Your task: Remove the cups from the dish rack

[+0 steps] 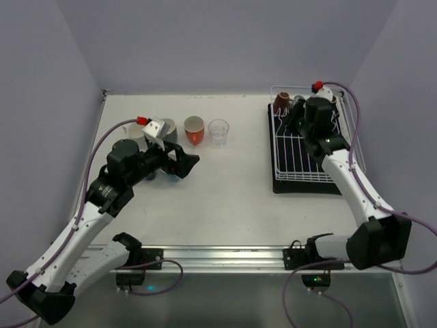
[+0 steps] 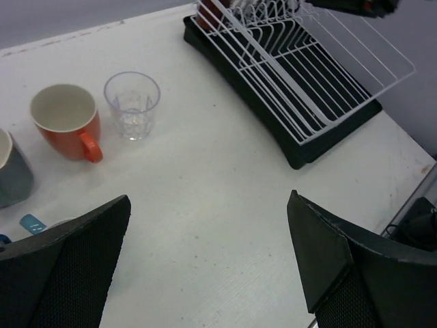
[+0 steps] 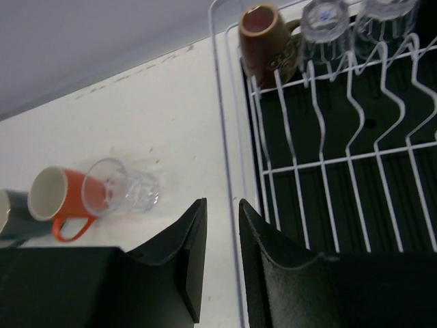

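On the white table (image 1: 232,184), the two arms reach away from its near edge: the left arm (image 1: 102,198) toward the far left, the right arm (image 1: 348,181) over the far right. The dish rack (image 1: 300,176), white wire with rows of prongs and a raised rim, sits at the far right on its black drip tray (image 1: 307,187); most of its rows are bare.

The left gripper (image 2: 208,198) hangs above the table with its fingers spread wide and nothing between them. The right gripper (image 3: 222,205) is poised over the rack's far left part, fingers clenched to a narrow slit and grasping nothing.

Four cups stand in a row on the table's far left: white mug (image 1: 136,133), grey mug (image 1: 168,127), orange mug (image 1: 194,128) and clear glass (image 1: 218,131), each upright and just beside the next. At the rack's far end a brown mug (image 3: 263,37) stands mouth down, and two more glasses (image 3: 326,24) rest among the prongs beside it.
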